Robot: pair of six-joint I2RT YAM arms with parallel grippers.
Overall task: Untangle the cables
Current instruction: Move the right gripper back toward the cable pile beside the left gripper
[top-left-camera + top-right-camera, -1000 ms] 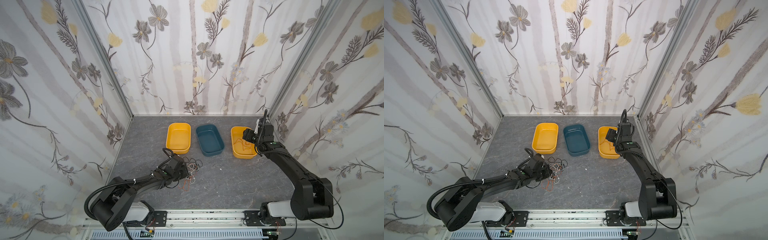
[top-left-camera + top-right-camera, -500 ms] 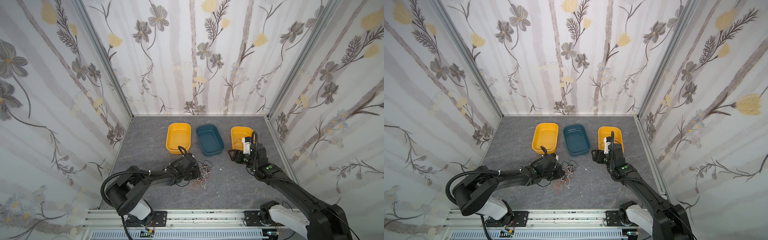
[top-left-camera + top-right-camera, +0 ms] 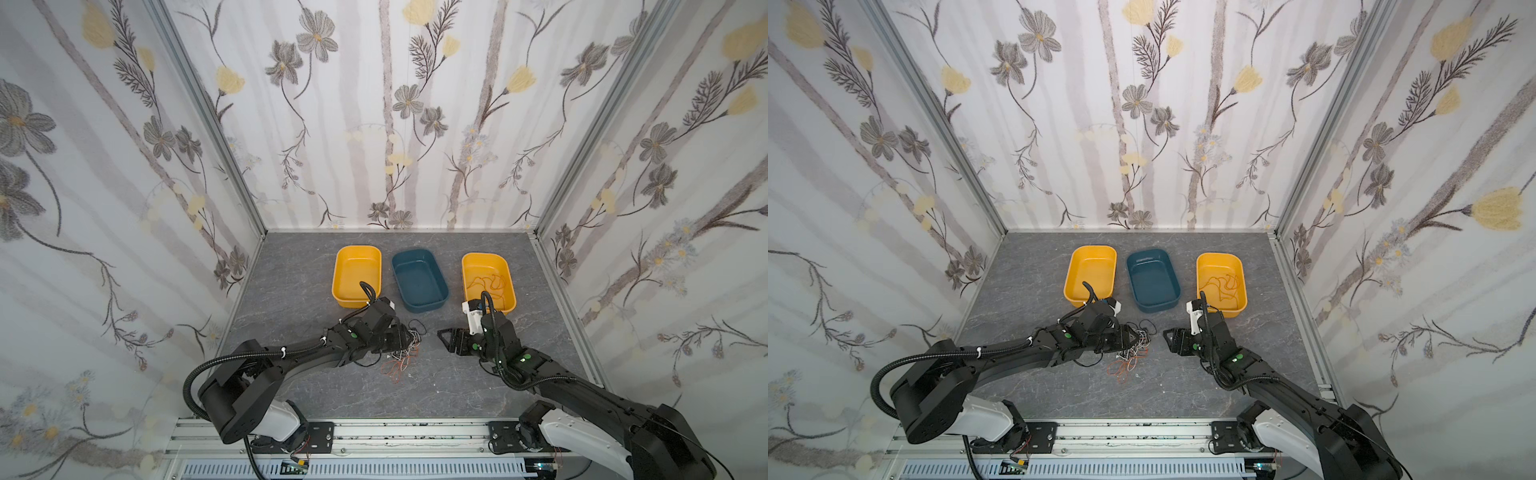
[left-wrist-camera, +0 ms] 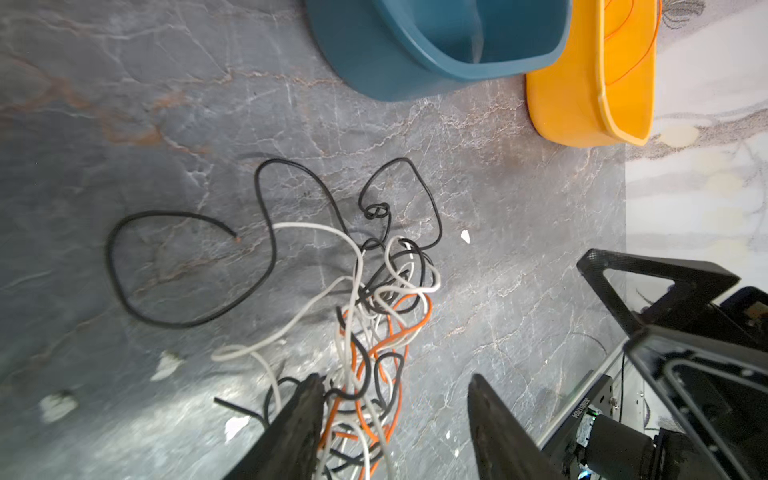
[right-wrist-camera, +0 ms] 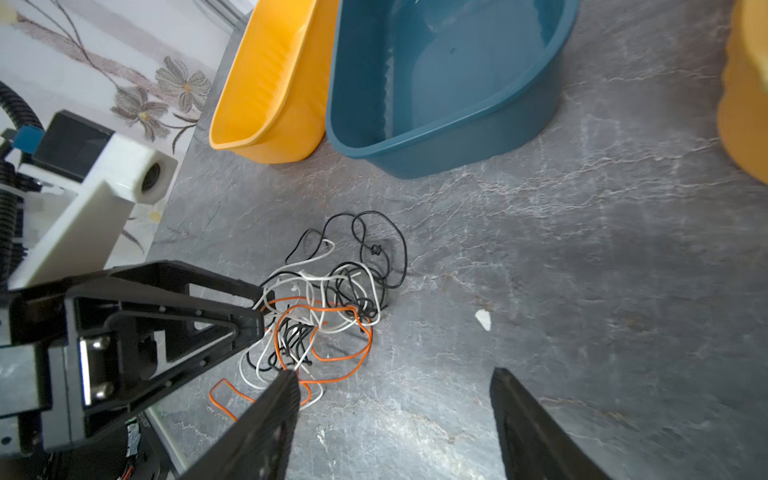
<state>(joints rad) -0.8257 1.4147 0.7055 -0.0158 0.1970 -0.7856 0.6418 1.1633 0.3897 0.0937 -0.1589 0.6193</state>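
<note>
Find the cables [image 3: 405, 353] heaped on the tabletop [image 3: 449, 390] just in front of the blue bin [image 3: 424, 306], strung out away from its near wall, with black loops closest to it, white midway and orange farthest off. Count the left fingers [image 4: 299, 415] as nearer, spread apart astride strands of all three colours and clamped on nothing. Place the right fingers [image 5: 266, 415], spread and empty, before the bin's right front corner, just beside the heap, probably suited to pulling crosswise.

Grey tabletop [image 3: 457, 386] with tangled cables [image 3: 401, 361], three bins [image 3: 419, 278]
</note>
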